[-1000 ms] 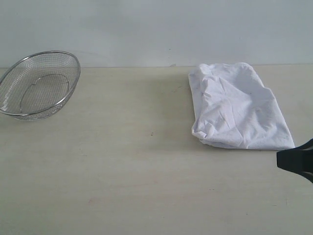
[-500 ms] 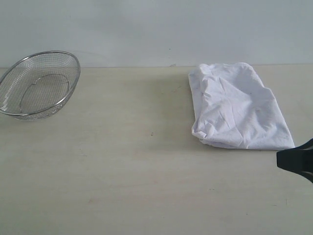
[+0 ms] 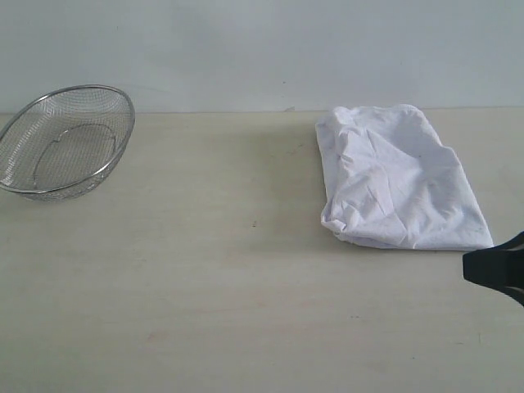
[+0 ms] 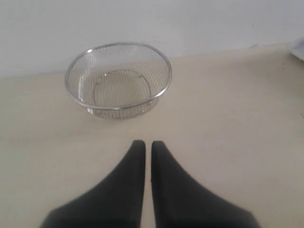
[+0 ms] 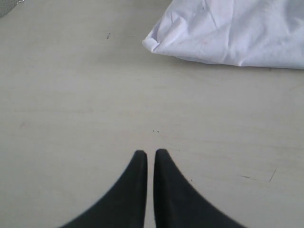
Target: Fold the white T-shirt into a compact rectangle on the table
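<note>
Right hand [image 5: 150, 153] has its fingers pressed together on nothing; it shows at the right edge of the exterior view, near the shirt but apart from it. Left hand [image 4: 148, 142] is closed the same way and also empty. On the worktop [image 3: 205, 286], the white T-shirt [image 3: 397, 180] lies folded and wrinkled at upper right, and the wire-mesh bowl [image 3: 65, 143] at upper left.
</note>
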Controlling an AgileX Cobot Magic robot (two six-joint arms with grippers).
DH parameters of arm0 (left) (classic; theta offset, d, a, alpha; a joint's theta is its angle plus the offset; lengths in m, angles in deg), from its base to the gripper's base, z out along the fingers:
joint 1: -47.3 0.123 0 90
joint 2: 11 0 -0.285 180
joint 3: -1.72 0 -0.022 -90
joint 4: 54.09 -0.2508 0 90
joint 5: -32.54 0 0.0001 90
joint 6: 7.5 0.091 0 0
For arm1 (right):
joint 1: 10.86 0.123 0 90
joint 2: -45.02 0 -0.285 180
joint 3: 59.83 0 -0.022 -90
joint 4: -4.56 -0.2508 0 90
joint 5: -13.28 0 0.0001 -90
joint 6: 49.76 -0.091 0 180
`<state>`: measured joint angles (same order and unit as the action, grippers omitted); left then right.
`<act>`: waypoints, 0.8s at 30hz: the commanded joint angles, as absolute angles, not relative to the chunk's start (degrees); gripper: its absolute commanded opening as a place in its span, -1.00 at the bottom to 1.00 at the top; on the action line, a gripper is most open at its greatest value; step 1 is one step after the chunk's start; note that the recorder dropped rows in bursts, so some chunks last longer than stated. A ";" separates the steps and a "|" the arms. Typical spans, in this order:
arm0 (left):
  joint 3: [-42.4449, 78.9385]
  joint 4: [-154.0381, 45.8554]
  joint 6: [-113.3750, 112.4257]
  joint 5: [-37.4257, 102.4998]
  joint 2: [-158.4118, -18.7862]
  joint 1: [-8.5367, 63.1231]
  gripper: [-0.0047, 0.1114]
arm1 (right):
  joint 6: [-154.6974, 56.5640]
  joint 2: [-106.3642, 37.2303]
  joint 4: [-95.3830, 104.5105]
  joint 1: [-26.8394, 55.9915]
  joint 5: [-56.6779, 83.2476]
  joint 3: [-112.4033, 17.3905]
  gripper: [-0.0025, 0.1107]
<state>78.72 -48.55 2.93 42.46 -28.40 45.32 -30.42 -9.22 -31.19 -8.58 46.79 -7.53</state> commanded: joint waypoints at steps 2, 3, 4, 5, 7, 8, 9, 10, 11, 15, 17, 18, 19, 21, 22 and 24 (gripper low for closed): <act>78.94 -49.01 -8.88 45.43 -28.81 45.57 -0.84 | -30.22 -8.71 -31.04 -8.44 46.52 -7.26 -0.93; 78.94 -49.69 -9.01 45.43 -28.81 45.57 -0.84 | -30.22 -8.71 -31.04 -8.44 46.52 -7.26 -0.93; 78.94 -50.37 -9.01 45.43 -28.81 45.57 -0.84 | -30.22 -8.71 -31.04 -8.44 46.52 -7.26 -0.93; 78.94 -50.52 -9.01 45.19 -28.81 45.57 -0.84 | -30.22 -8.71 -31.04 -8.44 46.52 -7.26 -0.93; 78.94 -50.52 -9.01 44.88 -28.81 45.57 -0.84 | -30.22 -8.71 -31.04 -8.44 46.52 -7.26 -0.93; 78.94 -50.52 -9.01 44.80 -28.81 45.57 -0.84 | -30.22 -8.71 -31.04 -8.44 46.52 -7.26 -0.93; 78.94 -50.52 -9.01 44.80 -28.81 45.57 -0.84 | -30.22 -8.71 -31.04 -8.44 46.52 -7.26 -0.93; 78.94 -50.52 -9.01 44.74 -28.81 45.57 -0.84 | -30.22 -8.71 -31.04 -8.44 46.52 -7.26 -0.93; 78.94 -50.52 -9.01 44.65 -28.81 45.57 -0.84 | -30.22 -8.71 -31.04 -8.44 46.52 -7.26 -0.93; 78.94 -50.52 -9.01 44.59 -28.81 45.57 -0.84 | -30.22 -8.71 -31.04 -8.44 46.52 -7.26 -0.93; 78.94 -50.52 -9.01 44.59 -28.81 45.57 -0.84 | -30.22 -8.71 -31.04 -8.44 46.52 -7.26 -0.93; 78.94 -50.52 -9.01 44.59 -28.81 45.57 -0.84 | -30.22 -8.71 -31.04 -8.44 46.52 -7.26 -0.93; 78.94 -50.52 -9.01 44.59 -28.81 45.57 -0.84 | -30.22 -8.71 -31.04 -8.44 46.52 -7.26 -0.93; 78.94 -50.52 -9.01 44.59 -28.81 45.57 -0.84 | -30.22 -8.71 -31.04 -8.44 46.52 -7.26 -0.93; 78.94 -50.52 -9.01 44.59 -28.81 45.57 -0.84 | -30.22 -8.71 -31.04 -8.44 46.52 -7.26 -0.93; 78.94 -50.52 -9.01 44.61 -28.81 45.57 -0.84 | -30.10 -8.71 -30.88 -8.44 46.21 -7.26 -0.93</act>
